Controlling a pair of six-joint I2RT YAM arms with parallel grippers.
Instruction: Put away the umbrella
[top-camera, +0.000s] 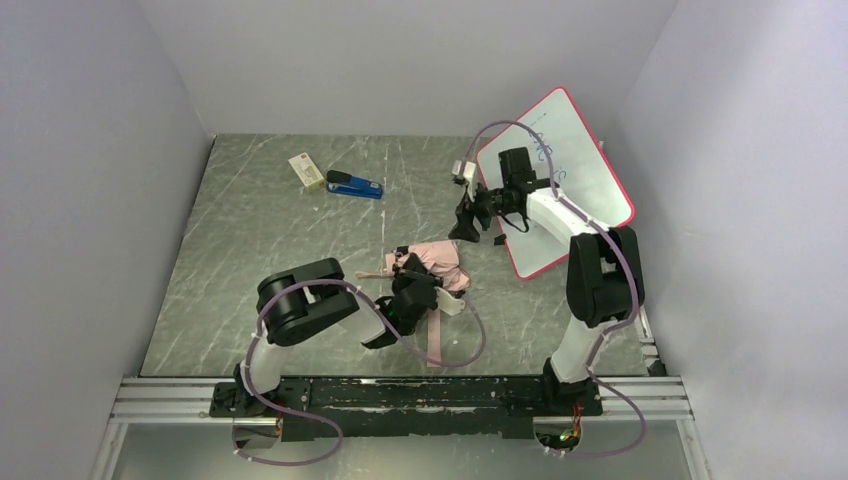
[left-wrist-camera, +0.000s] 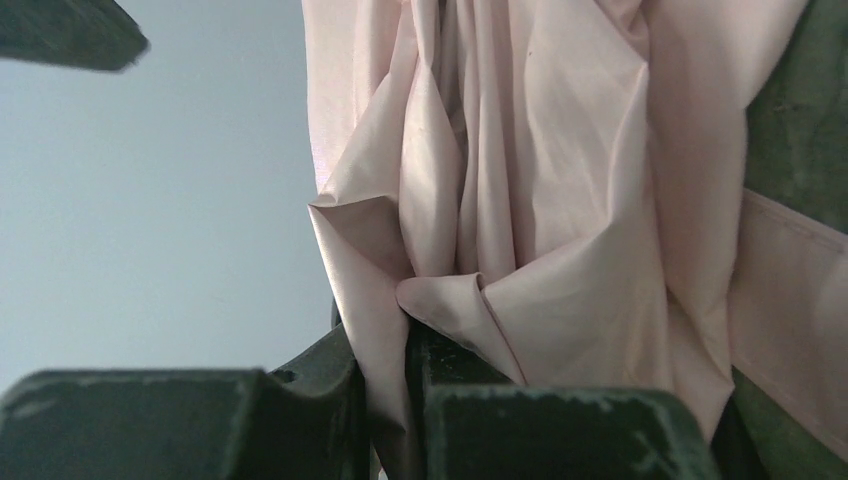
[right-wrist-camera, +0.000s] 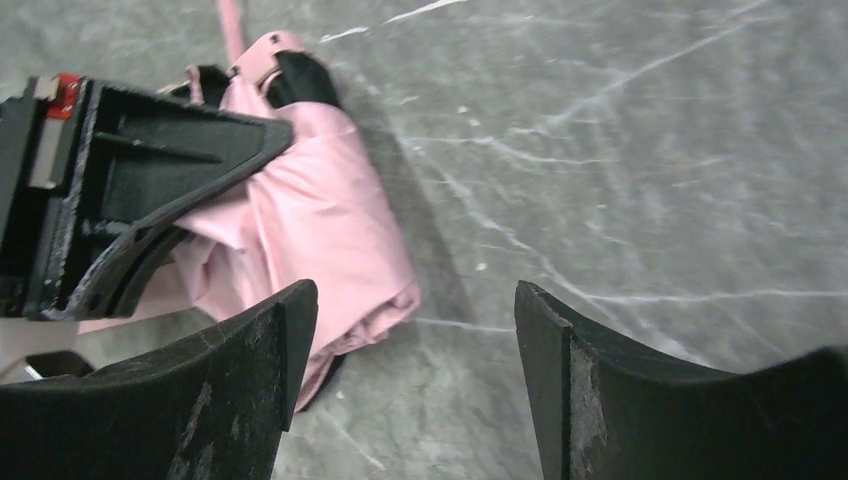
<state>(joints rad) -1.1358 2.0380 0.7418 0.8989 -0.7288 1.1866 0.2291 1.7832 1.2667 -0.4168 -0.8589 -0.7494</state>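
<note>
Umbrella (top-camera: 440, 262) lies bunched at the centre of the frame on the marbled table (top-camera: 260, 260), pink side up. To its upper right we see a pink-framed whiteboard (top-camera: 575, 170). Well apart toward the upper left sits a blue stapler (top-camera: 355, 186) beside a small box (top-camera: 306, 170). We find the left gripper (left-wrist-camera: 385, 380) pinched tight on a fold of pink fabric. The right gripper (right-wrist-camera: 412, 300) hovers just beside the umbrella, jaws wide, holding nothing.
</note>
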